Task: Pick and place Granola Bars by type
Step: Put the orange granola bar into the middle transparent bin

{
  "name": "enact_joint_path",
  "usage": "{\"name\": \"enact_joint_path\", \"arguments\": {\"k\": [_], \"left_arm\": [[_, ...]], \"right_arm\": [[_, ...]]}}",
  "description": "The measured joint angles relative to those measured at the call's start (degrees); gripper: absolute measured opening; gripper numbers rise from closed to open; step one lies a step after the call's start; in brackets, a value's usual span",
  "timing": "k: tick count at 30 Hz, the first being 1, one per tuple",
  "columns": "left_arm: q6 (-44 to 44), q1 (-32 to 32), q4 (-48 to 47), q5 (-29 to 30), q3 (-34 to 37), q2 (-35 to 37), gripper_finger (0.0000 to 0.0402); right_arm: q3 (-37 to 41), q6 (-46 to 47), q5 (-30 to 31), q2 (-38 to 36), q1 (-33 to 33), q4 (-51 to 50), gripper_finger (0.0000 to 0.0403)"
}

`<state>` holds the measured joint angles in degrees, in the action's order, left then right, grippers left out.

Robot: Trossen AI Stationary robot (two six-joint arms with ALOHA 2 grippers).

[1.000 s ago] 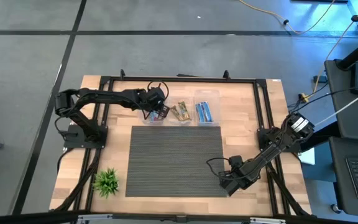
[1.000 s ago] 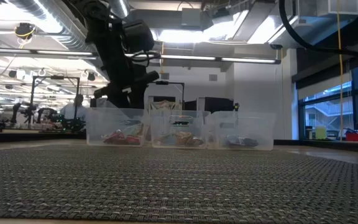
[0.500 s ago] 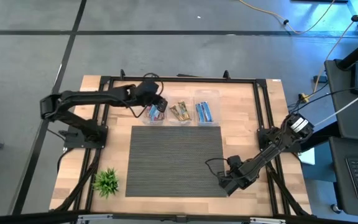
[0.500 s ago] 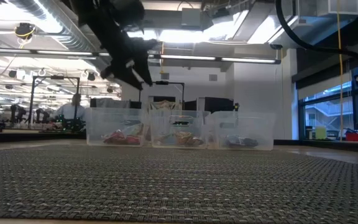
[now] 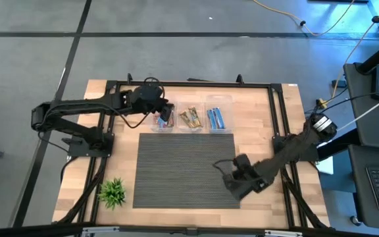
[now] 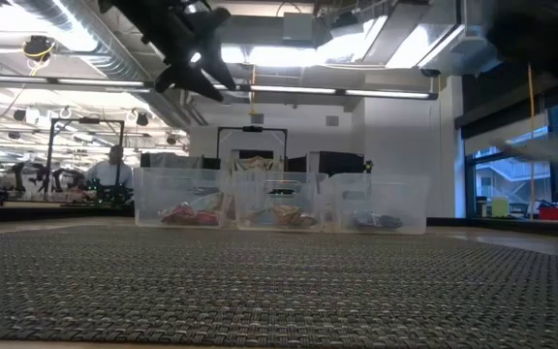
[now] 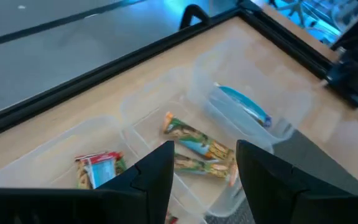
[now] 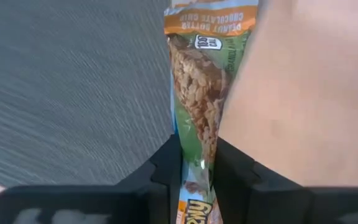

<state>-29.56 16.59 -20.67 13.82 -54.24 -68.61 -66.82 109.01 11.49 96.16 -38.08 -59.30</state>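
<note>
Three clear bins sit side by side just beyond the far edge of the grey mat, and I place everything else by that mat. My left gripper hangs above the bin nearest the left arm, its fingers spread apart with nothing between them. That bin holds red-and-multicoloured bars, the middle one tan-gold bars, the last one blue bars. My right gripper is raised a little above the table near the mat's near corner on the right arm's side, its fingers clamped on a green-and-orange peanut butter bar. A small green plant stands off the mat's opposite near corner.
</note>
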Motion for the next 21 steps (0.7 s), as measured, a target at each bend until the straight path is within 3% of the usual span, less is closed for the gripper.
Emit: {"name": "enact_joint_path", "arguments": {"k": [6, 9, 14, 21], "left_arm": [[3.6, -2.9, -0.5, 0.0, 0.0, 0.4, 0.0162], [3.8, -4.1, -1.4, -0.1, 0.0, 0.4, 0.0164], [1.7, -6.0, -2.3, 0.0, 0.0, 0.4, 0.0166], [-0.4, -10.1, -3.3, 4.5, 0.0, 1.1, 0.0162]], "right_arm": [[-5.0, -19.5, 13.5, -4.4, 10.0, -0.5, 0.0077], [-8.2, -32.6, 15.8, -5.1, 17.1, 0.1, 0.0076], [-11.7, -53.9, 15.5, -5.2, 29.0, 9.8, 0.0079], [-11.7, -70.4, 4.2, -3.3, 42.0, 24.2, 0.0077]]}}
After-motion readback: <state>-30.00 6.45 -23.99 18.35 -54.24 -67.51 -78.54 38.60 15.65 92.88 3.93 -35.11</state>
